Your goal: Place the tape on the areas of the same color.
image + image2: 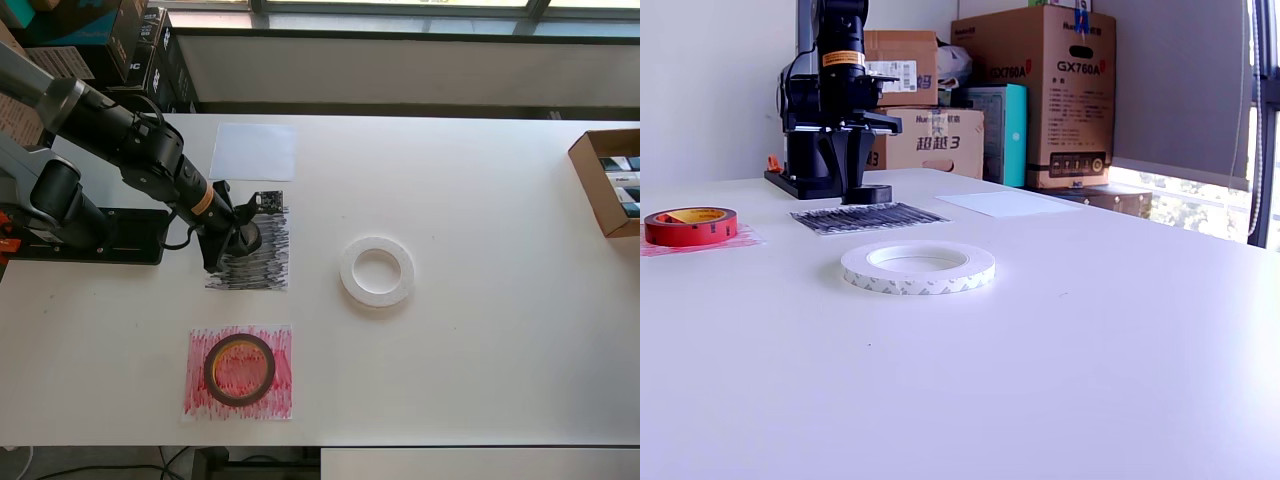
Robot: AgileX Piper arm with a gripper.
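Overhead view. A white desk (pixel 480 380) is seen from above. No writing can be read here. An open cardboard box (pixel 607 182) is set at the desk's right edge; dark and pale items are seen inside, too small to identify. Three paper sheets are laid in a column near the left edge: the white sheet (pixel 254 151) toward the far edge, the black-scribbled sheet (pixel 262 262) in the middle, the red-scribbled sheet (pixel 239 372) toward the near edge. The dark-red roll (pixel 240 369) with a yellowish core is lying flat on the red-scribbled sheet. The white ring (pixel 377 271) is lying flat on bare desk near the centre, apart from all sheets. The small black roll (pixel 246 238) is seen over the black-scribbled sheet's left part, with the gripper (pixel 238 232) directly over it; it is grasped. The arm's base plate (pixel 95 236) is set at the left edge. Dark boxes are stacked beyond the far left corner.

Exterior view. "GX760A" is printed on the tall cardboard carton (pixel 1045 95) behind the desk; Chinese characters followed by "3" are printed on a lower carton (pixel 930 140). A teal box (pixel 997 133) is stood between them. The gripper (pixel 856 160) is pointed downward above the small black roll (pixel 867 194), which is held just above the black-scribbled sheet (pixel 870 217). The white ring (pixel 918 267) is nearest the camera.
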